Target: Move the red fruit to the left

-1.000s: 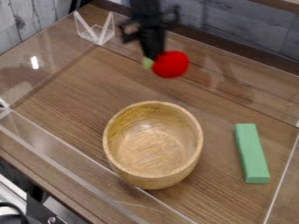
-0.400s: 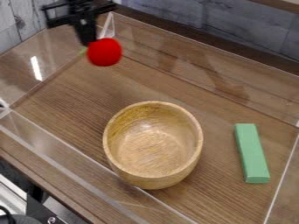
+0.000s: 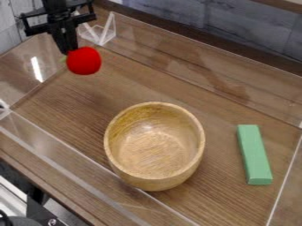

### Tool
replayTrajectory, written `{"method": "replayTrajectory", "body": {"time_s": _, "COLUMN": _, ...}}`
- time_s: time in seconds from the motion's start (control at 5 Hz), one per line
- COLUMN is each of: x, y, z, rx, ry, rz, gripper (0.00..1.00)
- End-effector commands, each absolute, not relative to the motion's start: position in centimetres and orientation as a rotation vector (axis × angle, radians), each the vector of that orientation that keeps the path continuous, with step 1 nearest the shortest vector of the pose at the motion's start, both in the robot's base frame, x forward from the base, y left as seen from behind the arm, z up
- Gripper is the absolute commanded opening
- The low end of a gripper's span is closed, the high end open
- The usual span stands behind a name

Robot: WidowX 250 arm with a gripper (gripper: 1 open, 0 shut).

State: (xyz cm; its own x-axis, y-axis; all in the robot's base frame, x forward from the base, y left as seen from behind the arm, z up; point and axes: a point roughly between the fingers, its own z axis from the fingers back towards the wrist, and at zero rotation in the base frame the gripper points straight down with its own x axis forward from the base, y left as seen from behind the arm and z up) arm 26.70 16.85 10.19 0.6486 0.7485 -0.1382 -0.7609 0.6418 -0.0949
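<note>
My gripper (image 3: 67, 44) is at the upper left of the view, its fingers drawn in narrow around the red fruit (image 3: 84, 60). The fruit hangs just under the fingertips, round and bright, with its top up against them; the contact itself is small and dark here, so I read the grip mostly from how the fruit sits there. It is over the left part of the wooden table (image 3: 218, 66), near the table's far left corner.

Just beside my gripper, on the right of it in the view, is a white wire-like piece (image 3: 102, 31). Another pale, clear-looking piece (image 3: 5, 108) shows at the left edge of the picture.

The wooden bowl (image 3: 154, 146) rests on the table, nearer the camera and well apart from the fruit, below it and to the right in the view. To the right of the bowl, apart from it, lies the green block (image 3: 253, 154), its long side running roughly up and down the picture.
</note>
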Motion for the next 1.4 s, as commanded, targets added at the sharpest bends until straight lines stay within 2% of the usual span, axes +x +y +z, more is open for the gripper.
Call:
{"method": "replayTrajectory", "body": {"time_s": 0.0, "x": 26.7, "y": 18.2, "z": 10.1, "rx": -0.101, "ry": 0.022, "rz": 0.801, "gripper": 0.0}}
{"method": "replayTrajectory", "body": {"time_s": 0.4, "x": 27.0, "y": 18.7, "z": 6.7, "rx": -0.072, "ry": 0.036, "rz": 0.691, "gripper": 0.0}}
{"method": "replayTrajectory", "body": {"time_s": 0.8, "x": 28.4, "y": 19.1, "z": 5.9, "rx": -0.068, "ry": 0.054, "rz": 0.621, "gripper": 0.0}}
{"method": "replayTrajectory", "body": {"time_s": 1.0, "x": 28.3, "y": 19.1, "z": 4.9, "rx": -0.066, "ry": 0.064, "rz": 0.601, "gripper": 1.0}}
{"method": "replayTrajectory", "body": {"time_s": 1.2, "x": 28.2, "y": 19.2, "z": 4.0, "rx": -0.077, "ry": 0.074, "rz": 0.579, "gripper": 0.0}}
